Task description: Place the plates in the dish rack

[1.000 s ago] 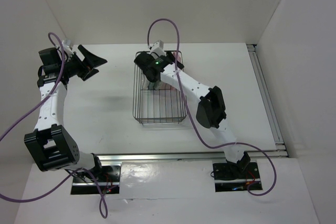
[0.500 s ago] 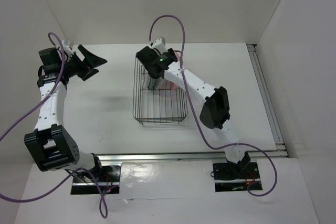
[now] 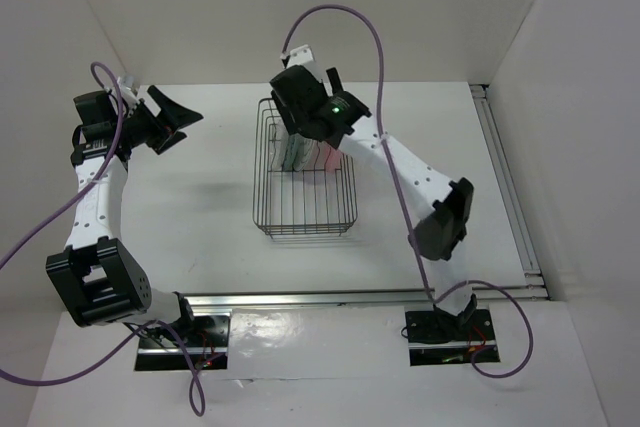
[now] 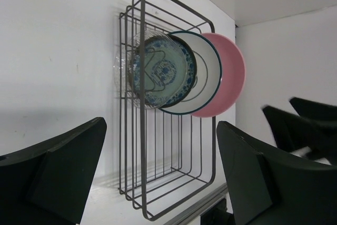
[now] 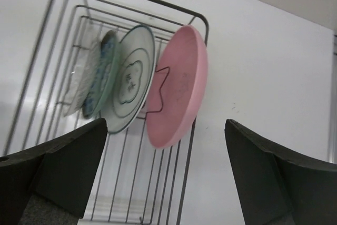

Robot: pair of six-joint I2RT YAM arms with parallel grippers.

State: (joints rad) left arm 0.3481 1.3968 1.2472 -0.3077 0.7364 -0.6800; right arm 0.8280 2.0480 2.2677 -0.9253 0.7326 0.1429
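Observation:
The black wire dish rack (image 3: 305, 209) stands mid-table. Four plates stand on edge in its far end. In the right wrist view, from left to right, they are the clear glass plate (image 5: 78, 80), the dark teal patterned plate (image 5: 101, 75), the white ringed plate (image 5: 131, 77) and the pink plate (image 5: 179, 85). All four also show in the left wrist view, the pink plate (image 4: 231, 75) farthest right. My right gripper (image 5: 166, 125) is open and empty, held above the rack's far end (image 3: 300, 122). My left gripper (image 3: 178, 117) is open and empty, far left of the rack (image 4: 141, 130).
A metal rail (image 3: 370, 297) runs along the near table edge and another (image 3: 505, 187) along the right side. White walls close the back and sides. The right arm's dark parts (image 4: 305, 125) show at the right of the left wrist view.
My right gripper has risen up out of the rack's far end, and its arm has swung higher and to the right. The pink plate stays standing in the rack. The left arm has not moved.

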